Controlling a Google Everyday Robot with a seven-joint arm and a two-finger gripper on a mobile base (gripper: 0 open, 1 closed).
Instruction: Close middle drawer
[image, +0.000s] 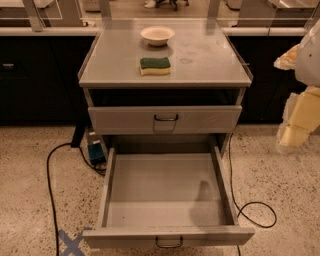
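Observation:
The middle drawer (125, 236) of the grey metal cabinet (210, 65) is pulled far out toward me. Its deep tray is empty. Its low front is at the bottom of the view, with a small dark wire handle (169, 243). Above it is the taller-fronted grey drawer (210, 120) with a like handle (166, 118). The lowest drawer is hidden under the open one. My gripper (300, 115) shows as white and yellowish parts at the right edge. It is to the right of the cabinet, apart from both drawers, above the upper drawer's height.
A white bowl (157, 35) and a green-and-yellow sponge (155, 65) lie on the cabinet top. Black cables run on the speckled floor at left (50, 190) and right (255, 212). A blue box (96, 152) sits by the cabinet's left foot. A blue tape cross (70, 242) marks the floor.

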